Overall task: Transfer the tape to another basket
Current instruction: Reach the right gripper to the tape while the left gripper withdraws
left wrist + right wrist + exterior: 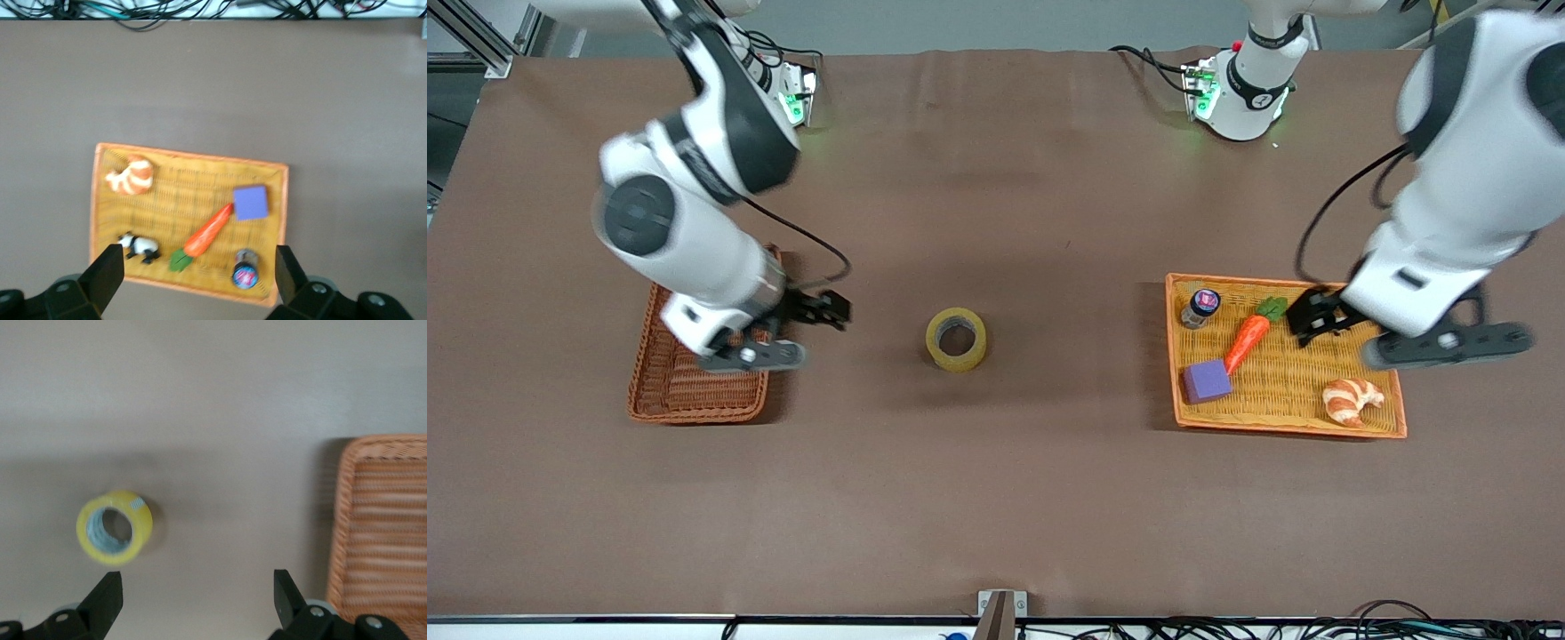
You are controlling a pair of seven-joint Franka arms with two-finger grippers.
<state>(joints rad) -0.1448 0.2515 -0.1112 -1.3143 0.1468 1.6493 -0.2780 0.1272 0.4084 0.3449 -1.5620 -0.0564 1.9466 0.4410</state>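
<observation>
Looking down from the front camera, we see the tape lying flat on the brown table, hole up, about midway between the two containers and touching neither. The basket sits toward the right arm's end of the table, with the right gripper hanging over its edge on the tape's side. Toward the left arm's end lies the orange-rimmed tray, which holds a small jar, a toy carrot, a purple block and a croissant; the left gripper hovers over the tray. From the left wrist camera we find its fingers spread wide with nothing between them, and below them the tray also shows a little panda figure. From the right wrist camera we see that gripper's fingers likewise parted and empty, over bare table between the tape and the basket rim.
</observation>
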